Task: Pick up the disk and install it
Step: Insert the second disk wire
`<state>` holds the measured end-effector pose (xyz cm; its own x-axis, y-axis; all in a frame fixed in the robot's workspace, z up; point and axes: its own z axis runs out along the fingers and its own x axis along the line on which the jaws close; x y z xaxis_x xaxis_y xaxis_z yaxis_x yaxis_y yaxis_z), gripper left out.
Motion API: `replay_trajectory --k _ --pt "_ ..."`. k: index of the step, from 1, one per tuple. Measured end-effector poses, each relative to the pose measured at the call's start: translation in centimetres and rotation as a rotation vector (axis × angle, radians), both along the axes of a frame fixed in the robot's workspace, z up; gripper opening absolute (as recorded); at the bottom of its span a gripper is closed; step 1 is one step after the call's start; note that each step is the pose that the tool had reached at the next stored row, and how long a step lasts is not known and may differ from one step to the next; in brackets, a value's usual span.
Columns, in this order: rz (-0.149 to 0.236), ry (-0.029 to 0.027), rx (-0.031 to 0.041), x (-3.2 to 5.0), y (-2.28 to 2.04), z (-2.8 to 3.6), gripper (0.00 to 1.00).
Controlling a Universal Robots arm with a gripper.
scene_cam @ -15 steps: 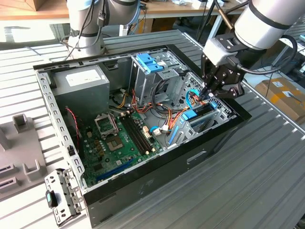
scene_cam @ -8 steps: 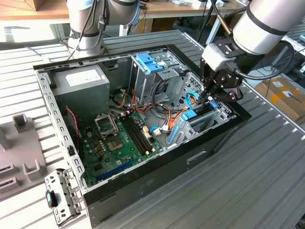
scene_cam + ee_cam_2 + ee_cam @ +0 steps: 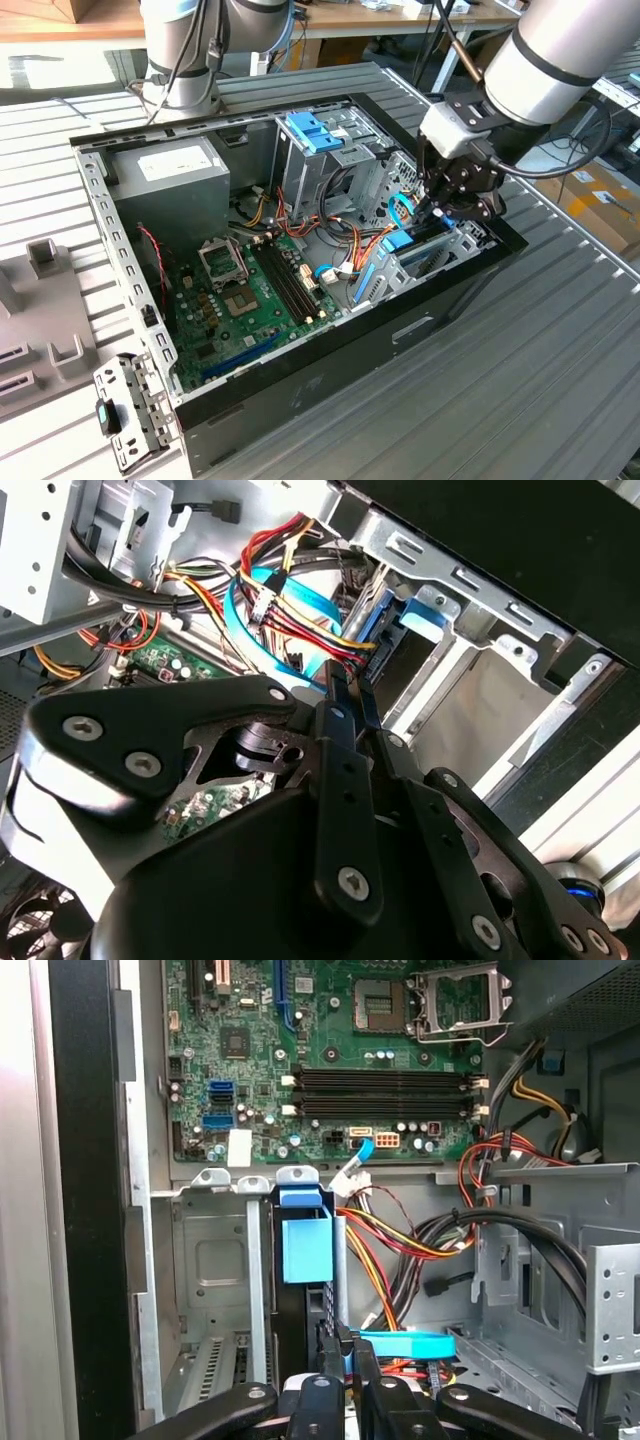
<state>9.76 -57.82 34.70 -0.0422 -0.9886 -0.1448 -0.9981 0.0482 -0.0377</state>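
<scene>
Disk point(image 3: 305, 1250) upright in case's drive bay point(image 3: 215, 1260), claw point(image 3: 340, 1355) closed just behind it, gripping something thin.

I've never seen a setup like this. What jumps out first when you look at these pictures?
An opened computer case lies on a slatted metal table, its green motherboard bare in the middle. At the exterior view's right, a big white robot arm reaches down and puts its black gripper into the case's drive bay. There the disk, with bright blue rails, stands on edge in the metal cage, beside bundles of red, yellow and black wires.
</scene>
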Motion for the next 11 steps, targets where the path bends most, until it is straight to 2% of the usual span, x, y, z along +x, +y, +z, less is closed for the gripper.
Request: replay_trajectory --k 11 --pt "0.009 0.0000 -0.0045 -0.11 -0.31 -0.28 0.16"
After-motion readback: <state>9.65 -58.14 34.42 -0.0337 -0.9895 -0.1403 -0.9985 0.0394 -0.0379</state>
